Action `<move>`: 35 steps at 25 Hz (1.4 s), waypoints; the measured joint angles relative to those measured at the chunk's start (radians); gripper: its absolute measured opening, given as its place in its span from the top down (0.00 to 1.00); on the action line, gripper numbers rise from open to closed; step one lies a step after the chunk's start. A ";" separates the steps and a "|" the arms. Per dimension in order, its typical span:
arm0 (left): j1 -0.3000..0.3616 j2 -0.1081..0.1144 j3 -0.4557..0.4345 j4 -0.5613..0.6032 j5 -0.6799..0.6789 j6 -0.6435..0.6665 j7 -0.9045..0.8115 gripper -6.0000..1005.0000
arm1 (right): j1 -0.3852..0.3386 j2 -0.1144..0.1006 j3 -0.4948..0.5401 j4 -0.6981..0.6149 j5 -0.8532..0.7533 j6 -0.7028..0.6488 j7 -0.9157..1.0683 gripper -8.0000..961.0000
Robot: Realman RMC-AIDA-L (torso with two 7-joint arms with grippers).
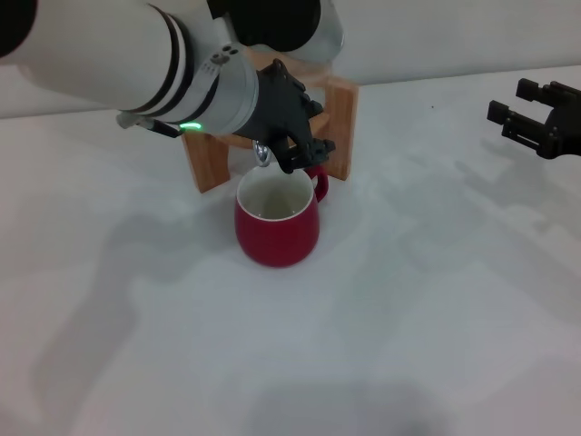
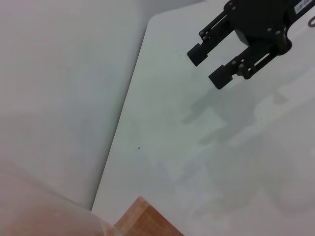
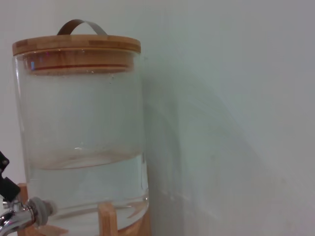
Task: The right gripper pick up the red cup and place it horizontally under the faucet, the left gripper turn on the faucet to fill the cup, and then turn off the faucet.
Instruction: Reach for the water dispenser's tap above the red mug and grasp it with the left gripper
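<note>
The red cup [image 1: 277,227] stands upright on the white table, its white inside showing, directly below the chrome faucet [image 1: 261,153]. My left gripper [image 1: 295,136], on the thick white arm with the green light, sits against the faucet at the wooden stand and hides the lever. In the right wrist view the faucet [image 3: 17,216] juts from the foot of the glass dispenser [image 3: 83,132], with a bit of the left gripper beside it. Far off to the right, my right gripper [image 1: 510,102] [image 2: 206,68] hovers open and empty.
The glass dispenser holds water to roughly a third of its height under a wooden lid [image 3: 76,45]. Its wooden stand [image 1: 338,123] [image 2: 147,221] sits at the back of the table. The table's far edge meets a pale wall [image 2: 64,98].
</note>
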 joint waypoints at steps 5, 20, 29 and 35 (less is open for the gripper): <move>0.013 0.000 -0.001 0.025 0.001 -0.019 -0.012 0.60 | 0.000 0.000 0.000 0.000 0.000 0.000 0.001 0.38; 0.008 0.000 -0.002 0.017 0.038 0.018 -0.047 0.60 | -0.001 0.000 0.000 0.000 0.000 -0.002 0.002 0.38; 0.010 0.000 -0.006 0.017 0.035 0.010 -0.050 0.60 | -0.002 -0.001 0.000 0.000 0.000 -0.002 0.002 0.38; 0.012 0.000 -0.008 0.017 0.030 0.006 -0.053 0.60 | -0.002 -0.001 0.000 0.000 0.000 -0.003 0.002 0.38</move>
